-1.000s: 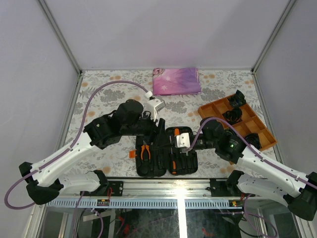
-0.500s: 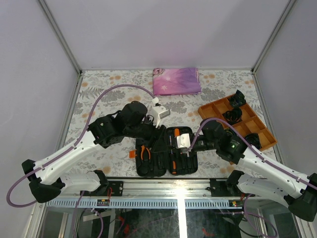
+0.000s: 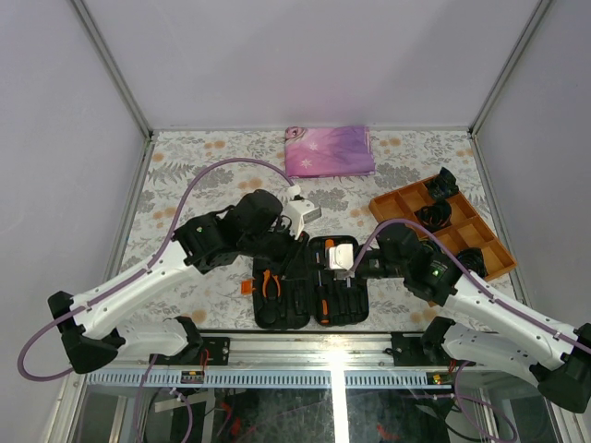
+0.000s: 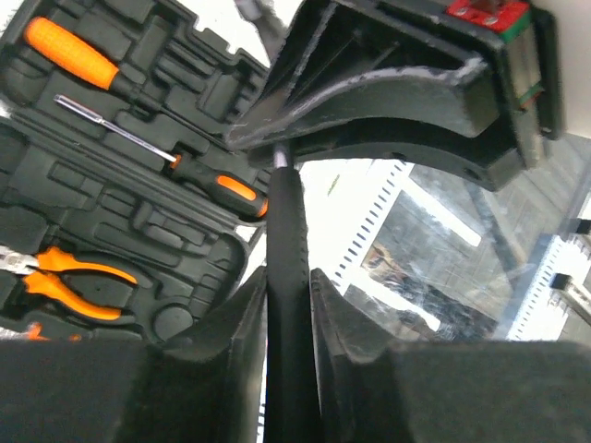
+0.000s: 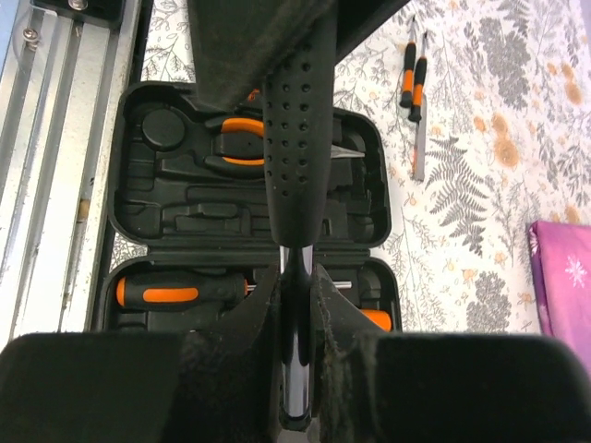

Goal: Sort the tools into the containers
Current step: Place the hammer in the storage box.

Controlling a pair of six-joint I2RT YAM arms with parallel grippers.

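**Hammer handover above the open tool case**

Position: the hammer is in the air over the case and lies left to right. Its black perforated handle points left, across the half that holds the pliers, and its metal shaft points right.

Grip state: my right pincer is clenched on the metal shaft. My left pincer grasps the handle, and its fingers lie against both sides with no gap that I can see.

Step in hand, as I judge it: passing the tool from right to left.

1. Confirm that the left grip is firm before the right one lets go. The head end is heavy and would likely swing down from a loose hold.
2. Open the right pincer only enough to clear the shaft, then draw it straight back to the right.
3. Keep the handle level over the case, so a slip lands inside it.
4. From these views I cannot tell which moulded recess takes the hammer. Check this before lowering.

Two screwdrivers lie loose on the table, just behind the left end of the case.
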